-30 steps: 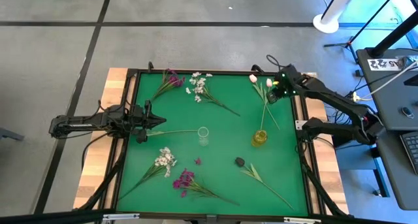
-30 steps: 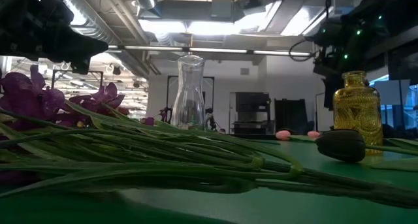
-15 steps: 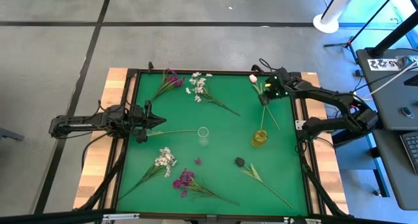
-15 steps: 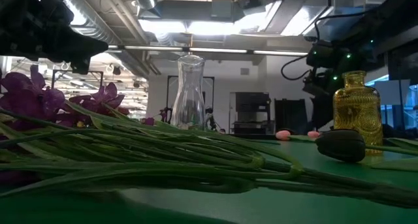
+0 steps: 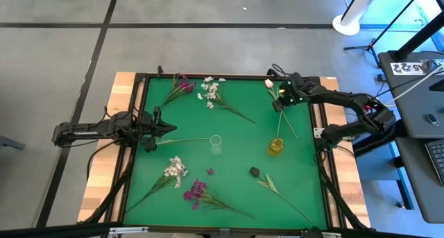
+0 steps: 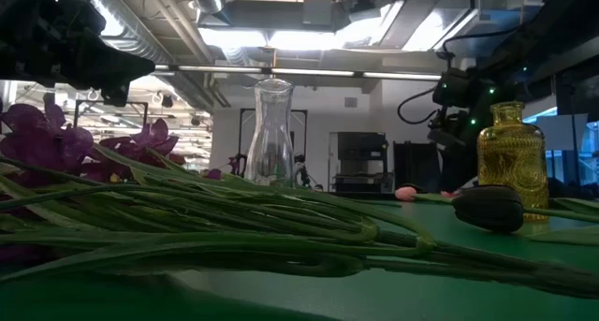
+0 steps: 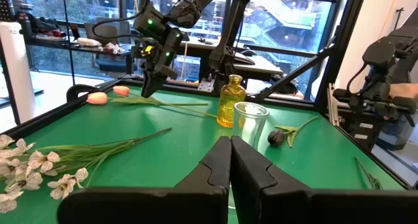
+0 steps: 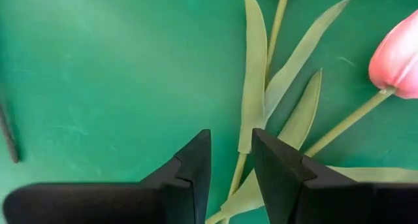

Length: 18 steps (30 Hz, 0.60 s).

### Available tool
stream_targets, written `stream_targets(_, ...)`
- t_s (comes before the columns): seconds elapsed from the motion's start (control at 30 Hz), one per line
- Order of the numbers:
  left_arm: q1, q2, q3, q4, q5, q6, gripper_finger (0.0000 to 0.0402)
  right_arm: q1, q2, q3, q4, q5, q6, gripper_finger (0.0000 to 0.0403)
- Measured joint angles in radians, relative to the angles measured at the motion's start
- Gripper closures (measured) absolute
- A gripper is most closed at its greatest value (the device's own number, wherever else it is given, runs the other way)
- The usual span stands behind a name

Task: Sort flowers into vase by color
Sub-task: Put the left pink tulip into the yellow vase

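Note:
Two pink tulips (image 7: 96,98) lie on the green mat (image 5: 236,162) near its far right corner. My right gripper (image 8: 232,160) points steeply down over them, open by a narrow gap. Its fingers stand either side of one tulip's stem (image 8: 238,169), below the leaves; I cannot tell whether they touch it. One pink bud (image 8: 398,54) lies off to the side. A clear glass vase (image 5: 216,142) and a yellow vase (image 5: 275,146) stand mid-table. My left gripper (image 7: 230,160) waits shut at the left edge, pointing level.
Magenta (image 5: 182,82) and white sprays (image 5: 211,91) lie along the far edge. Another white spray (image 5: 175,170), a magenta one (image 5: 195,191) and a dark bud (image 5: 254,172) lie near the front. A thin green stem (image 5: 184,140) lies between my left gripper and the clear vase.
My right gripper has come down toward the pink tulips, shifting a little toward the table's left edge and tipping more steeply downward. The flowers and vases have stayed where they were.

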Motion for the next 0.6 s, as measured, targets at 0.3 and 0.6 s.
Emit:
stream_targets(0.3, 0.000, 0.000, 0.000, 0.000, 0.000, 0.000, 0.0401, 0.013, 0.075, 0.000, 0.026, 0.025, 0.002, 0.0292)
stream_targets(0.6, 0.000, 0.000, 0.000, 0.000, 0.000, 0.000, 0.0401, 0.061, 0.075, 0.000, 0.056, 0.050, 0.002, 0.0292)
